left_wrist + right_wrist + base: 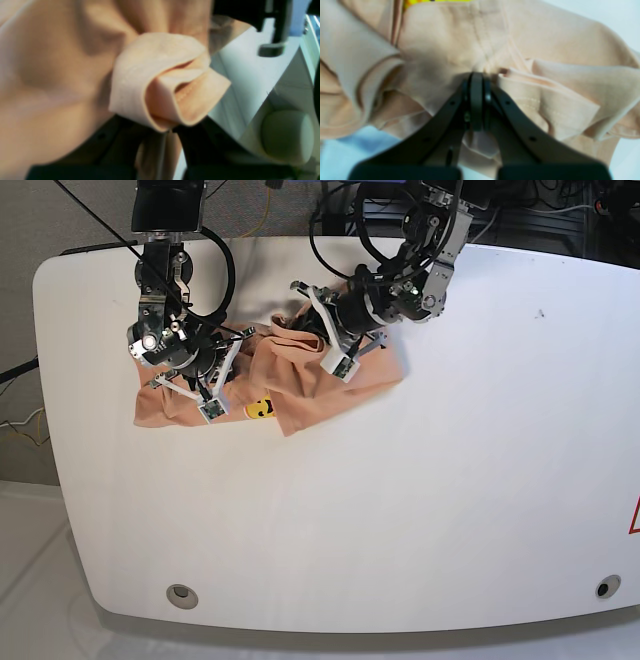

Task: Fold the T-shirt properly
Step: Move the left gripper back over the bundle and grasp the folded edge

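The peach T-shirt (300, 395) lies bunched near the back left of the white table (450, 480), its yellow mark (260, 408) facing up. In the left wrist view my left gripper (171, 130) is shut on a rolled hem of the T-shirt (160, 82), and cloth hangs between its dark fingers. My right gripper (476, 77) is shut, its tips pinching the T-shirt (545, 37) at a seam, with folds spilling to both sides. A strip of the yellow mark (432, 1) shows at the top edge. In the base view both arms lean over the cloth.
Cables and arm bases crowd the table's back edge (330, 220). Round holes sit at the front left (181, 593) and front right (600, 587). A red marking (634, 520) touches the right edge. A pale rounded object stands in the background beyond the table's edge.
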